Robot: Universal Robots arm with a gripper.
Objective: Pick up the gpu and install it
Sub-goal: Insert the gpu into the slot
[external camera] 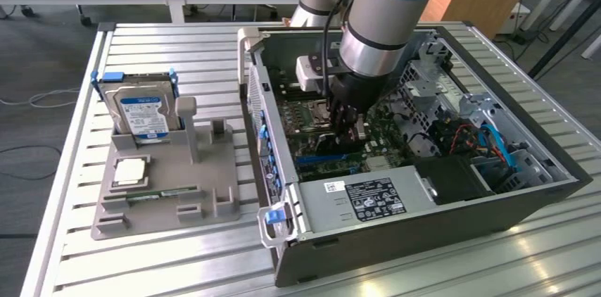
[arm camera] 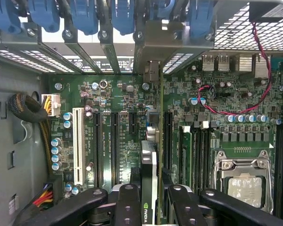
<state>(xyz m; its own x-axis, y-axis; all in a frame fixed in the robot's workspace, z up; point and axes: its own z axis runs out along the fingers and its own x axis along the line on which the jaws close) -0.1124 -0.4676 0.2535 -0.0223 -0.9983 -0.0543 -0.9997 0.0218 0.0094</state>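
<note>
The gpu (arm camera: 149, 162) stands edge-on between my gripper's (arm camera: 153, 193) black fingers (arm camera: 127, 200), which are shut on it, a green logo showing on its near edge. It sits over the green motherboard (arm camera: 118, 127), between the black expansion slots (arm camera: 114, 146) and the RAM slots, its far end reaching the rear bracket openings (arm camera: 151, 70). Whether its edge is in a slot I cannot tell. In the exterior view my gripper (external camera: 345, 127) is low inside the open computer case (external camera: 526, 198), above the motherboard's middle.
A white slot (arm camera: 78, 141) and a cable bundle (arm camera: 30, 110) lie beside the card; a CPU socket (arm camera: 243, 183) and red wires (arm camera: 259, 89) on the other side. On the table, a grey holder (external camera: 160, 205) carries a hard drive (external camera: 141, 110), a chip (external camera: 129, 170) and a RAM stick (external camera: 155, 195).
</note>
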